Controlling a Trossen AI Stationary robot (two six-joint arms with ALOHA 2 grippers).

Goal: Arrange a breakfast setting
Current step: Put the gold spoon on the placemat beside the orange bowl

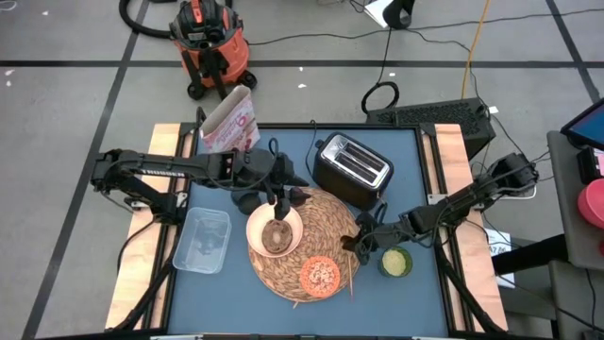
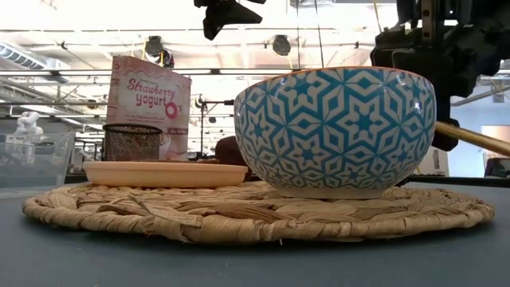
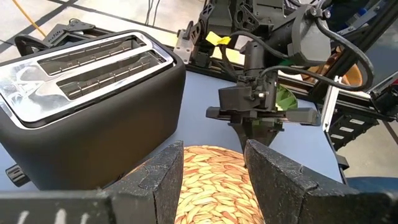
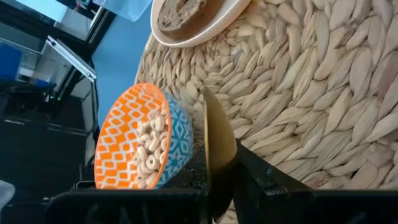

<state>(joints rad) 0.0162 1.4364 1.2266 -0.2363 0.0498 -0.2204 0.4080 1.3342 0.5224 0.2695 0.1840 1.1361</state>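
The round straw placemat (image 1: 311,247) lies mid-table. On it rest a cream bowl (image 1: 275,229) with something brown inside and a small orange dish (image 1: 320,275) of cereal rings, blue-patterned on the outside (image 2: 335,131). My left gripper (image 1: 280,202) hovers open above the cream bowl, and only placemat (image 3: 214,186) shows between its fingers. My right gripper (image 1: 361,241), at the placemat's right edge, is shut on the wooden spoon (image 4: 217,140). The dark-red fruit (image 2: 231,149) and dark cup (image 2: 132,141) stand behind the bowl. The cereal box (image 1: 229,121) stands at the far left. My right gripper pinches the wooden spoon between its two fingers just behind the spoon's bowl (image 4: 217,186). It comes slanting down from the table's right. The bowl stands on edge and sticks out ahead of the fingers over the placemat. The handle (image 2: 476,138) juts out behind, above the table.
A black toaster (image 1: 351,170) stands at the far side, just behind the placemat. A clear plastic tub (image 1: 201,239) lies to the left of the placemat. A small green-yellow cup (image 1: 396,262) sits to the right, under my right arm.
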